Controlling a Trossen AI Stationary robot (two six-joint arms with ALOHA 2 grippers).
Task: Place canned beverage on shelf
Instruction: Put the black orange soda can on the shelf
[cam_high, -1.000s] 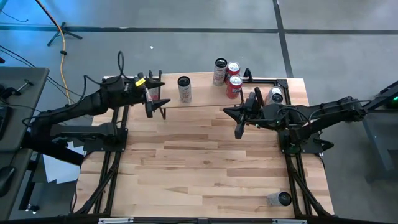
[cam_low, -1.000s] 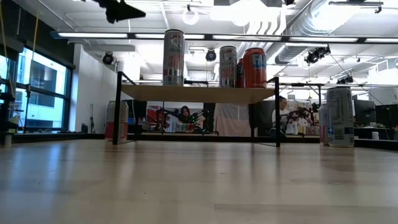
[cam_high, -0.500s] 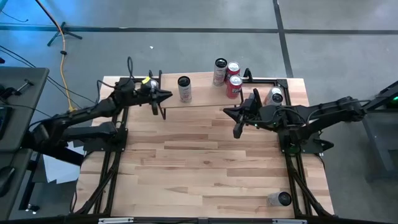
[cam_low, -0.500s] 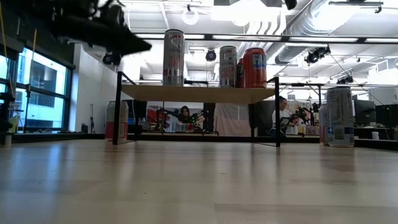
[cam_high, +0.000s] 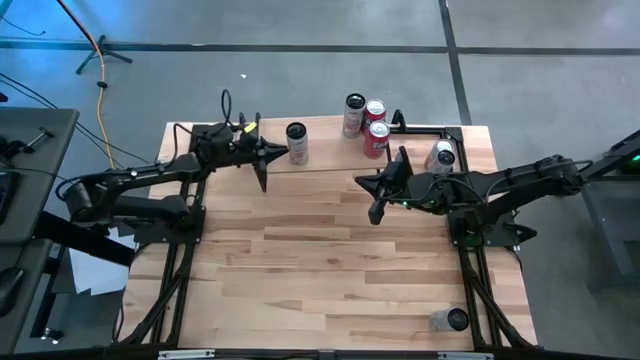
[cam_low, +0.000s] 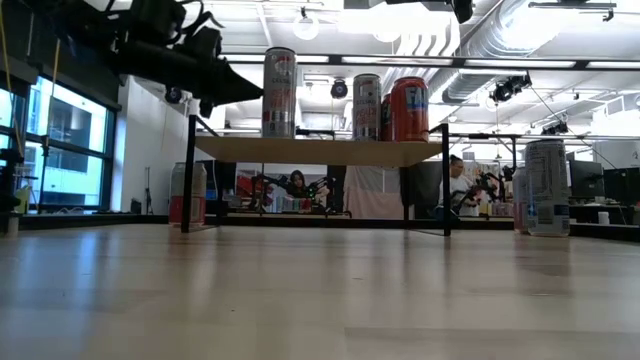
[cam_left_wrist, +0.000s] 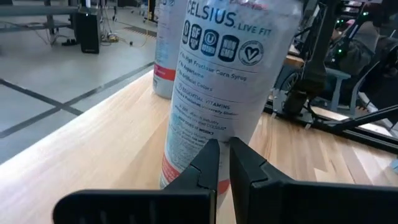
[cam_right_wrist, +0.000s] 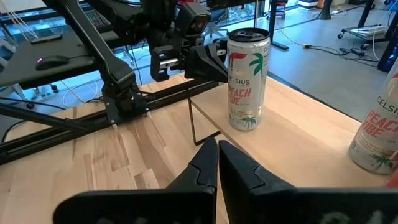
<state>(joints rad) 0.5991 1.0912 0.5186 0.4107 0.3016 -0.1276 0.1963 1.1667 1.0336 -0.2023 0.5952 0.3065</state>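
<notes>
The left pincer (cam_high: 275, 153) has advanced, clenched empty, beside the white can (cam_high: 296, 143) on the shelf (cam_high: 330, 158).

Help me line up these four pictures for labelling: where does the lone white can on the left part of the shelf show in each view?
High view: white can stands on the shelf, just right of the shut left gripper.
Low view: leftmost can on the shelf top.
Left wrist view: fills the frame, right before the fingers.
Right wrist view: upper middle, near the shelf's corner.
Shared landmark: the shelf's plank top.
</notes>
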